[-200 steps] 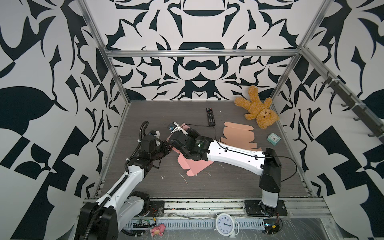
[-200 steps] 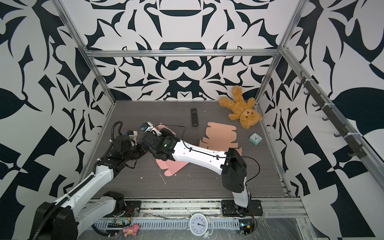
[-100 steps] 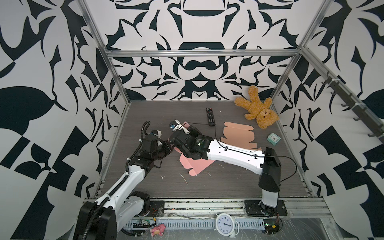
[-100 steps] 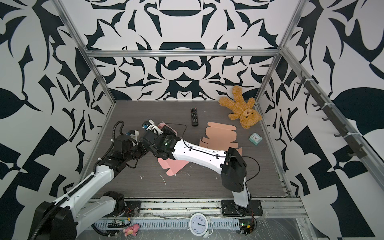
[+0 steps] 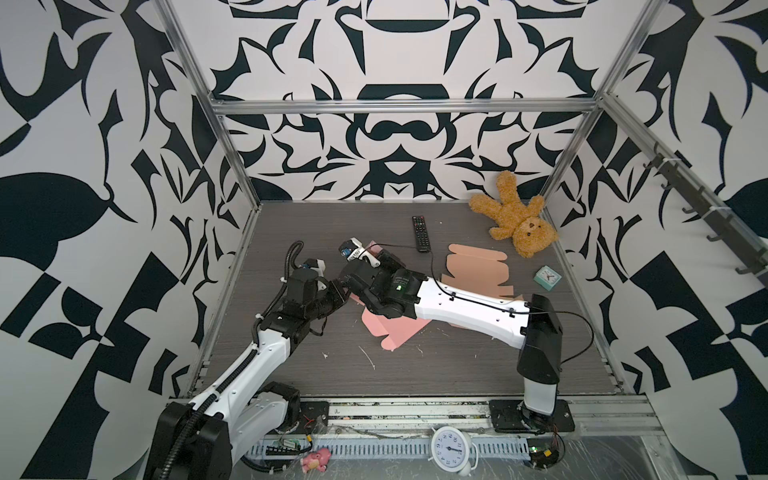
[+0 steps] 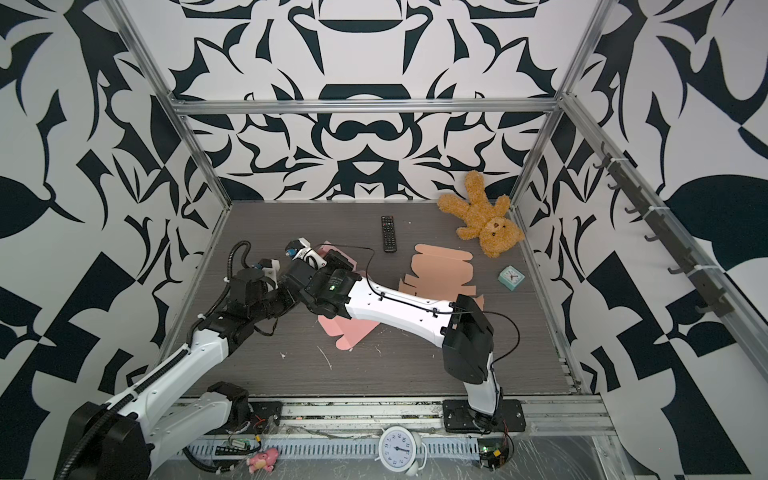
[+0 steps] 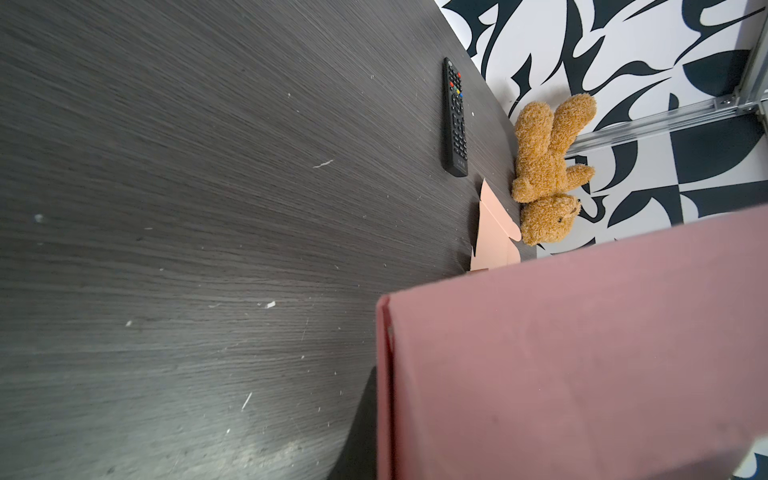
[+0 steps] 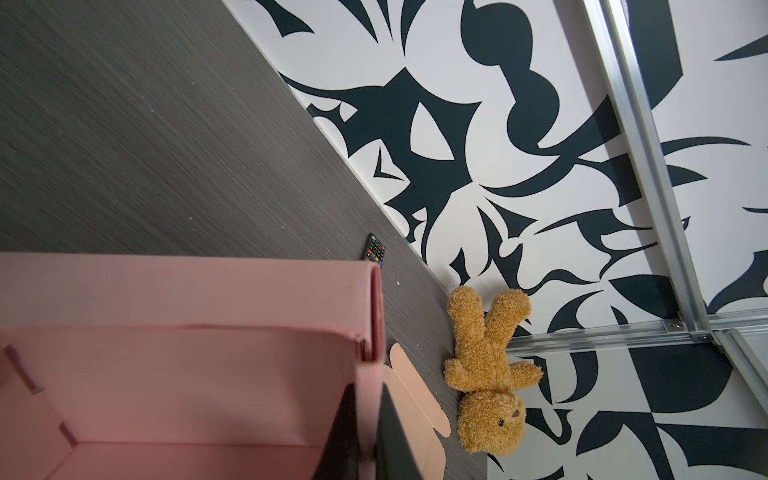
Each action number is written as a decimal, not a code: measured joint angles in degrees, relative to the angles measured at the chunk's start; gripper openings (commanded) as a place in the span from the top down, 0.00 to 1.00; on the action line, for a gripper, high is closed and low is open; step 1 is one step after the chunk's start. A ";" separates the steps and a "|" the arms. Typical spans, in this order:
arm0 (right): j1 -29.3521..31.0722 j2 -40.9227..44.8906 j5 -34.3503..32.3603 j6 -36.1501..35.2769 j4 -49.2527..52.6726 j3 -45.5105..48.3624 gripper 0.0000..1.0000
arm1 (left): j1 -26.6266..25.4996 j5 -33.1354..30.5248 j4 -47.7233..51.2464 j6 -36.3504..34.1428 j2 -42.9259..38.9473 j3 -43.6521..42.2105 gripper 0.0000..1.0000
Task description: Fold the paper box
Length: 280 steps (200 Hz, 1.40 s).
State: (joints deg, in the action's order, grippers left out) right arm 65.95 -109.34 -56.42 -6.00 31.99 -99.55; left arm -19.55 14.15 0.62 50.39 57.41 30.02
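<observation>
Right wrist view: the pink paper box (image 8: 187, 365) shows its inside, with one wall standing, doubled over at the corner, and the floor panel below it.
Box place: in both top views it sits left of the middle of the tabletop (image 5: 332, 232), mostly hidden under the right arm. A loose pink flap lies flat toward the near side.
Left hand (image 5: 336, 294): clenched at the box's left side. A pink panel fills the left wrist view close up, so it seems to pinch that wall, though the fingers themselves are hidden.
Right hand (image 5: 352, 286): it reaches across from the right to the same side of the box, and I cannot tell whether it is released or clenched.
Handling: probably light, thin card, stiff only across a panel and weak at the scored creases. It is likely to slide on the smooth tabletop, spring back if let go, and dent under a hard pinch.
Where to hold: the top edge of a standing wall near a corner, where the card is doubled. One hand steadies the wall while the other presses a flap along its crease.
Nearby: a flat peach box blank (image 5: 478, 270), a remote (image 5: 420, 232) and a teddy bear (image 5: 517, 224) lie well apart, to the right and far.
</observation>
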 measured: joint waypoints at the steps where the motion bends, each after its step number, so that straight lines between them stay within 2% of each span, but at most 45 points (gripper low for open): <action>1: 0.00 0.00 -0.02 0.02 -0.07 0.00 0.83 | -0.02 0.00 -0.02 -0.02 -0.02 0.00 0.89; 35: 0.42 0.00 -0.74 -0.04 -0.68 0.09 0.82 | -0.24 0.07 -0.02 -0.02 -0.42 0.00 0.89; 98: 0.48 0.00 -2.56 -0.87 -2.29 1.05 0.96 | -0.24 -0.04 0.24 -0.02 -0.76 0.00 0.89; 122: 0.52 0.00 -2.84 -1.51 -2.32 1.05 0.97 | -0.24 -0.04 0.28 -0.04 -0.90 0.00 0.89; 158: 0.57 0.00 -3.19 -1.79 -2.38 1.07 0.84 | -0.24 -0.04 0.50 -0.07 -1.18 0.00 0.89; 220: 1.09 0.28 -3.17 -2.27 -4.04 2.60 0.74 | -0.35 -0.11 0.55 -0.44 -1.31 0.00 0.89; 280: 1.60 4.20 0.48 -1.33 -5.81 6.97 0.54 | -0.46 -0.76 0.48 -1.36 -1.25 0.00 0.89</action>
State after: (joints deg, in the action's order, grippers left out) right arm 67.55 -105.14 -55.94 -7.33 26.17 -92.58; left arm -20.01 13.39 1.10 49.04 56.16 30.02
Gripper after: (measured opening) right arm 0.417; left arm 0.116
